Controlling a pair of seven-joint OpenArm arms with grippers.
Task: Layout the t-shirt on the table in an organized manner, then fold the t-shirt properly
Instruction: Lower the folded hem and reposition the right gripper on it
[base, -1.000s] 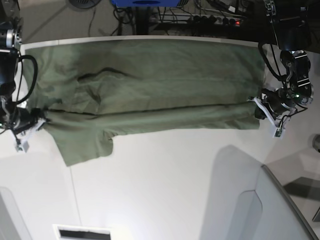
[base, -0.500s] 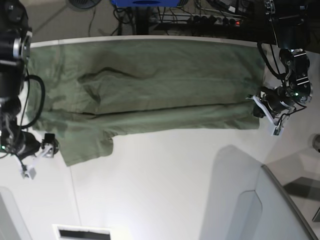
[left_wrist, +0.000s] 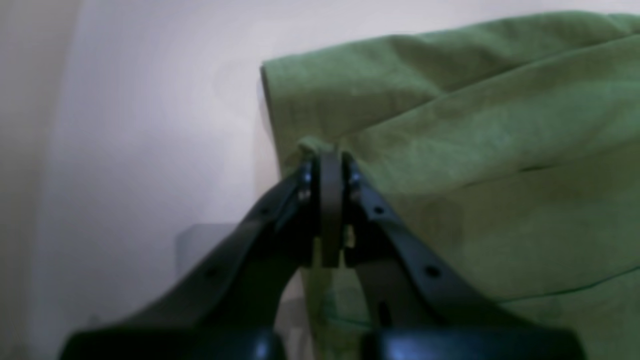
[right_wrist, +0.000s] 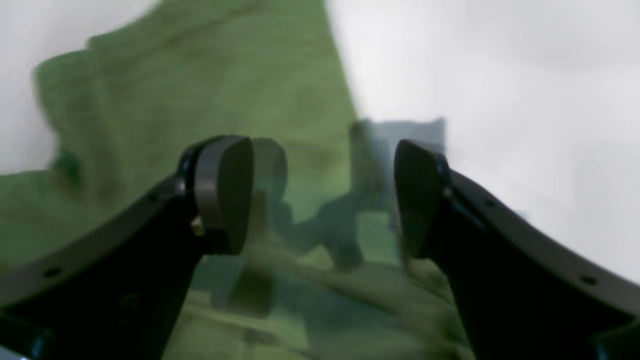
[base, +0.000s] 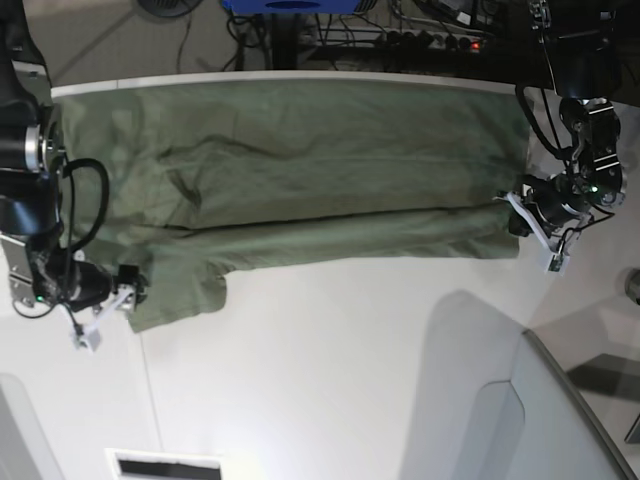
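**Shirt pinned at one end, free at the other**

The t-shirt (base: 300, 190) lies spread lengthwise across the white surface (base: 350, 380). The left gripper (left_wrist: 327, 165) is clamped on its folded edge. The right gripper (right_wrist: 320, 195) gapes wide above the sleeve, holding nothing.

T-shirt (base: 320, 180): plain olive-green cloth, with no print, logo or label that can be read in any view.
Table (base: 330, 380): bare white surface, no markings or writing.
Left gripper (left_wrist: 330, 165): dark fingers, no lettering to read.
Right gripper (right_wrist: 320, 195): dark fingers, no lettering to read.
Background equipment: too small and dark to make out any text.
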